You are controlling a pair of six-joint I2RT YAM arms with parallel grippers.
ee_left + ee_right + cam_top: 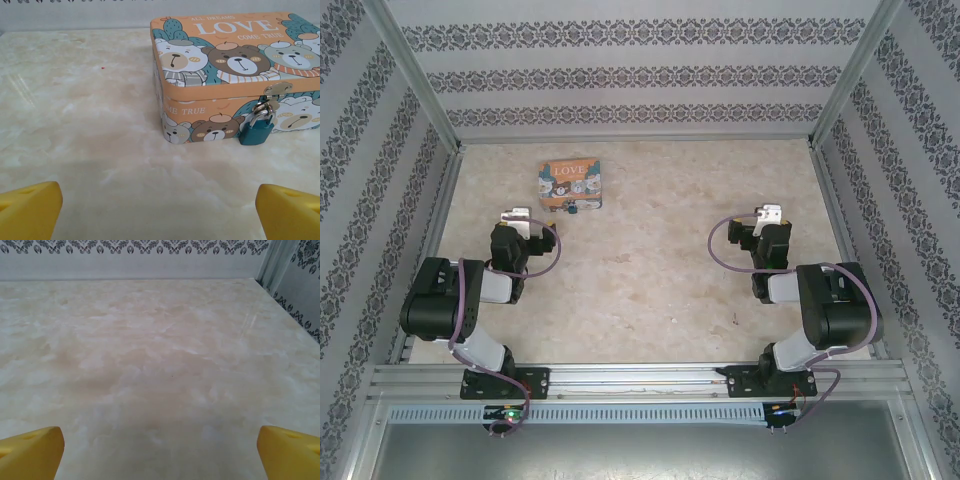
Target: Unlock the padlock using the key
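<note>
Yellow fingertips [31, 211] sit in the two bottom corners of the left wrist view, so we read the left gripper [160, 214] as spread wide, with nothing between its jaws and nothing touching them. The right gripper [160, 454] looks the same from its own wrist camera: yellow tips far apart at the lower corners, bare surface between them, no object held. From above, we see both claws pointing toward the far wall, the left on the left half of the table and the right well apart on the right half.

The padlock [256, 134], a small teal body with a thin silver shackle, hangs from the metal hasp [277, 91] on the front wall of the LOVE tin [220, 75], its base reaching down to table level. The tin, orange with cartoon bears, lies with its lid shut toward the far left of the table, near the left gripper and just beyond it.

The table [160, 365] is a cream, marble-patterned sheet with a slight gloss. Around it we see pale walls [640, 95] crossed by dark ornamental bands, framed by aluminium posts [415, 75]. A metal rail [640, 378] at the near edge carries both arm bases.
</note>
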